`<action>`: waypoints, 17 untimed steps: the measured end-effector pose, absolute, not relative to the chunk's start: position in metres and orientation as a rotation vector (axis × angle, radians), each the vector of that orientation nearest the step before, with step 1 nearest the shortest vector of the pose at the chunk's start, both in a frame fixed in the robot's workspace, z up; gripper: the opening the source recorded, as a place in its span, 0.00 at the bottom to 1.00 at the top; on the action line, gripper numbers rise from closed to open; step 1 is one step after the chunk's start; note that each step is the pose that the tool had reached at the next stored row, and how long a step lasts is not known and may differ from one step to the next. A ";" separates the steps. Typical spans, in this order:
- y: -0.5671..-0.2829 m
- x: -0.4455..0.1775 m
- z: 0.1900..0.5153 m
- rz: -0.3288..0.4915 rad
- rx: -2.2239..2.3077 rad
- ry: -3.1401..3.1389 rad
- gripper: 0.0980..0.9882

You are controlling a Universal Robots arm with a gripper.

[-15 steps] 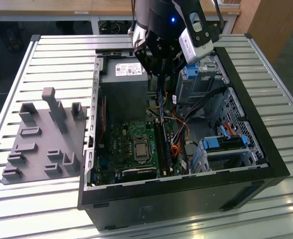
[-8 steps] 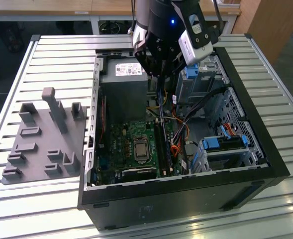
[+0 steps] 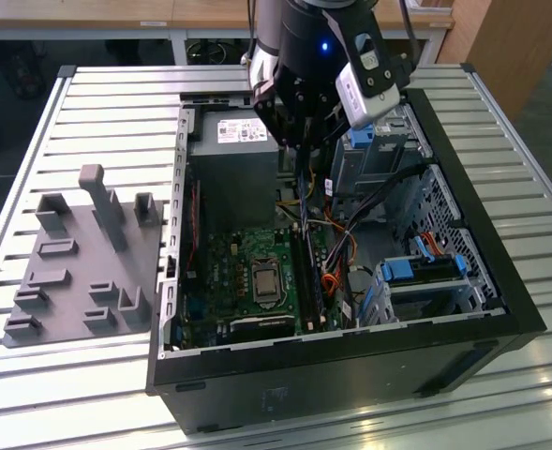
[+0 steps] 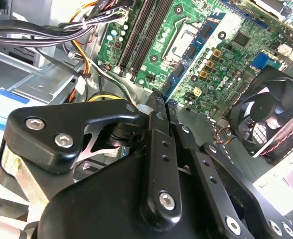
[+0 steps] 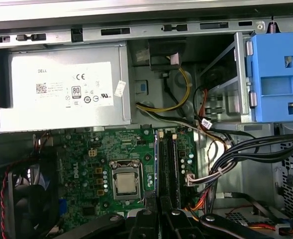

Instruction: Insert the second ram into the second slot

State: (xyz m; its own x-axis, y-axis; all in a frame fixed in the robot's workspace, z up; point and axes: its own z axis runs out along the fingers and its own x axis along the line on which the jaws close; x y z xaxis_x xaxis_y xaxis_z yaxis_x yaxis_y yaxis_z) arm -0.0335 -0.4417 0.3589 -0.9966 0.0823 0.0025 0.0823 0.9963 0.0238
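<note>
The second ram [image 4: 193, 52] is being clamped at one end between the fingers [image 4: 155, 134] of the gripper [image 4: 162, 102] and held above the motherboard [image 4: 231, 69], apart from the memory slots [image 4: 139, 35]. The insertion is probably being best served by the stick being kept parallel to the second slot and pressed down evenly.

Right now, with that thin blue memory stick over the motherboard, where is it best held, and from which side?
By its two flat faces, along the upper long edge, coming from above. The second ram is thin and flat, so the gripper pinches it across its thickness, as in the second wrist view; that probably leaves its lower edge free toward the upward-opening slots.
</note>
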 end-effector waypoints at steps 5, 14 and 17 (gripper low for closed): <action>-0.442 -0.034 0.357 -0.038 -0.129 -3.137 0.04; -0.442 -0.034 0.354 -0.037 -0.129 -3.137 0.04; -0.442 -0.034 0.353 -0.037 -0.129 -3.137 0.04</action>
